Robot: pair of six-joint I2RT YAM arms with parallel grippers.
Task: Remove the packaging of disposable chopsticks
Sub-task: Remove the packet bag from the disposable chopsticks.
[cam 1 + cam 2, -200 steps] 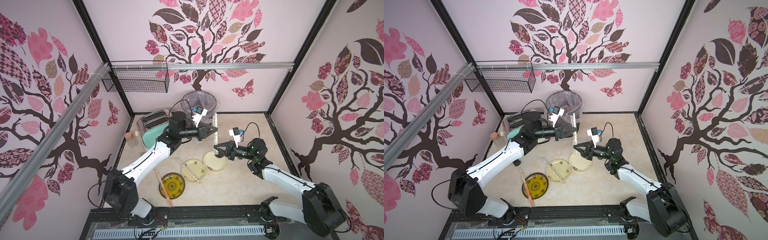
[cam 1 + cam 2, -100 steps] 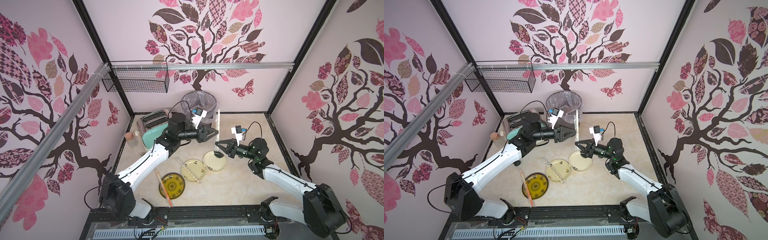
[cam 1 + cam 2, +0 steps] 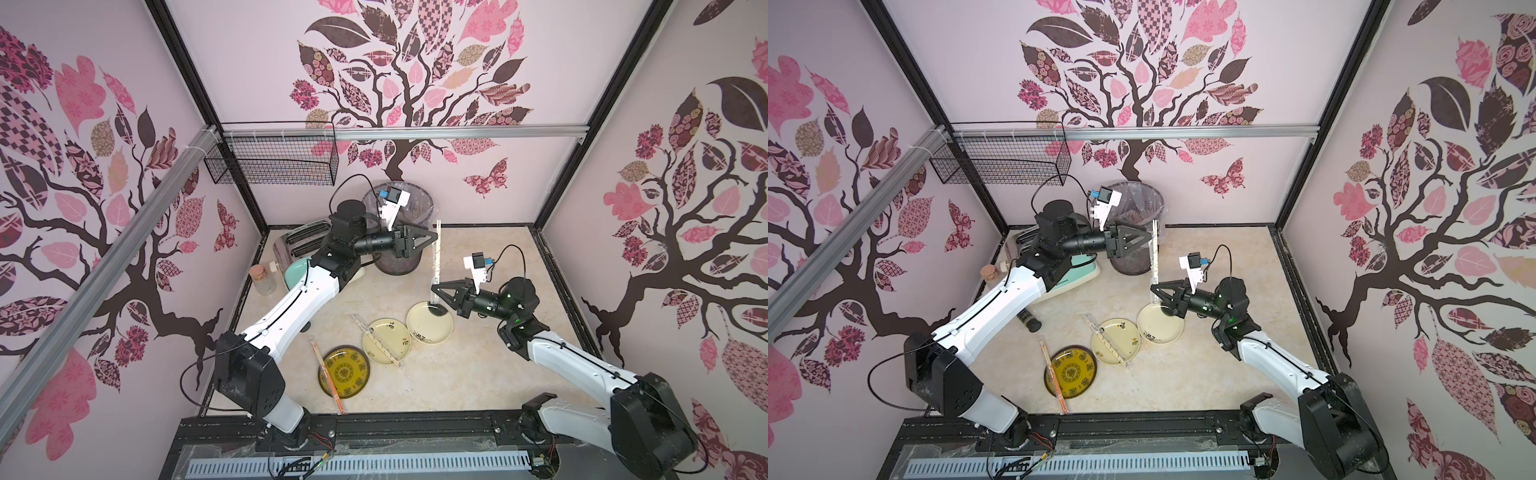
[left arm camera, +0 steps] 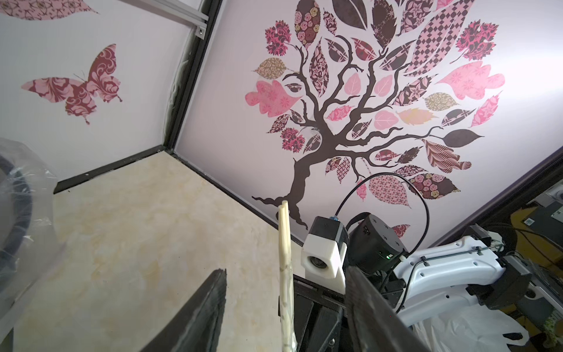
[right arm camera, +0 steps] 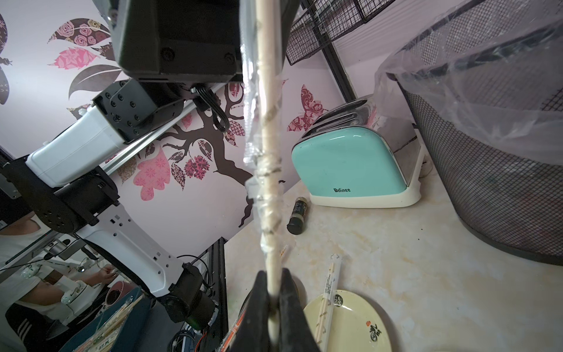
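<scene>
Now, the left arm is stretched out across the back of the table with its forearm level. The left gripper (image 3: 434, 237) points sideways in front of the mesh bin (image 3: 390, 266). Its black, wedge-shaped fingers (image 4: 210, 304) stand wide apart. The chopsticks (image 4: 285, 243) rise through the gap with daylight on either side, and I can see no contact.

Across the way, the right arm is bent at the elbow and reaches in low. The right gripper (image 3: 435, 287) faces the left one, over the far edge of a cream plate (image 3: 430, 332). Those fingers (image 5: 260, 298) are pinched tight on the bottom end of the chopsticks, holding them upright in the air just beside the bin.

The sticks are pale, matte wood, thin and straight, two side by side. The sleeve (image 5: 251, 100) is on them: thin clear film, crinkled and bunched round the middle, while the top tips poke out bare.

Down on the table, a second wrapped pair (image 3: 376, 340) lies slantwise across the middle cream plate (image 3: 392, 336). An orange-tinted pair (image 3: 327, 374) lies over the edge of a dark, gold-patterned plate (image 3: 353, 370). The bin is black wire mesh lined with glossy clear plastic, and a smooth mint-green toaster (image 5: 350, 170) sits near it.
</scene>
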